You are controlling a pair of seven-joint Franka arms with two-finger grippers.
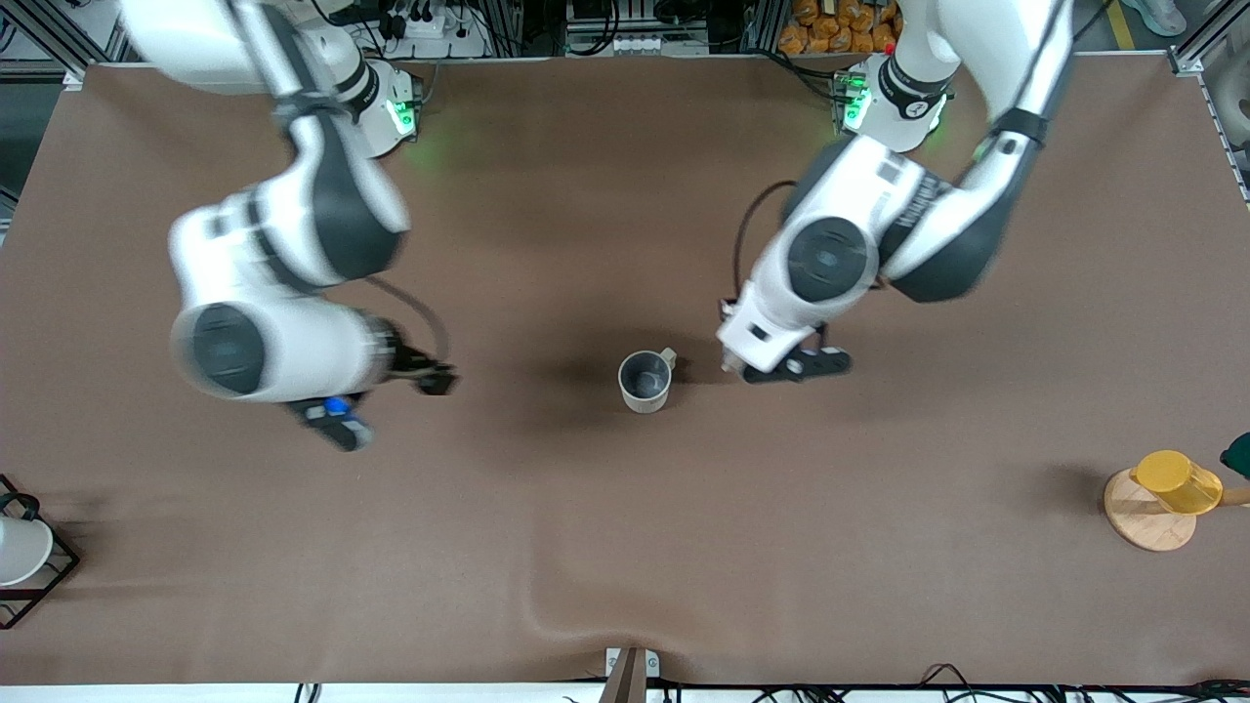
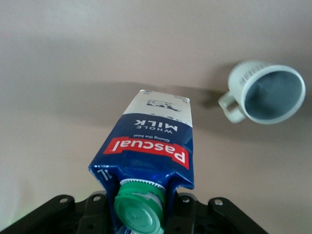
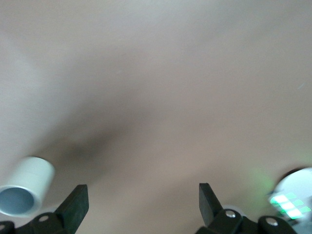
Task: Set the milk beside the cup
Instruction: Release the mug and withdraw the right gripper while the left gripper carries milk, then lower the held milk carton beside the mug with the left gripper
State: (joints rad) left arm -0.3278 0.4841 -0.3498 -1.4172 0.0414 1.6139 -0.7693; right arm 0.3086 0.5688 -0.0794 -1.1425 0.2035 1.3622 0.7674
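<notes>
Left gripper (image 1: pixel 771 366) closed on the milk (image 2: pixel 152 146), jaws clamped around the carton's gabled top just under the round green cap (image 2: pixel 140 207). Carton hanging down from the jaws toward the bench (image 1: pixel 625 547), dark blue with a red name band and a white base, tilted in the left wrist view. Hidden under the wrist in the front view. Whether the carton's base touches the bench cannot be told.

Just beside the held carton, toward the right arm's end of the bench: the cup (image 1: pixel 645 380), off-white with a grey inside, upright, its small handle turned toward the left gripper. Carton and cup apart, a strip of bare bench between them in the left wrist view.

Right gripper (image 1: pixel 337 420) up over bare bench toward the right arm's end, well apart from the cup, jaws spread wide with nothing between them. Two black fingertips (image 3: pixel 75 204) seen in the right wrist view, only brown bench in the gap.

Counted: one milk carton, one off-white mug, two grippers.

At the bench edges: one yellow cup (image 1: pixel 1177 480) lying on a round wooden stand (image 1: pixel 1143 522) at the left arm's end; one white cup (image 1: pixel 21 549) in a black wire rack (image 1: pixel 54 576) at the right arm's end.
</notes>
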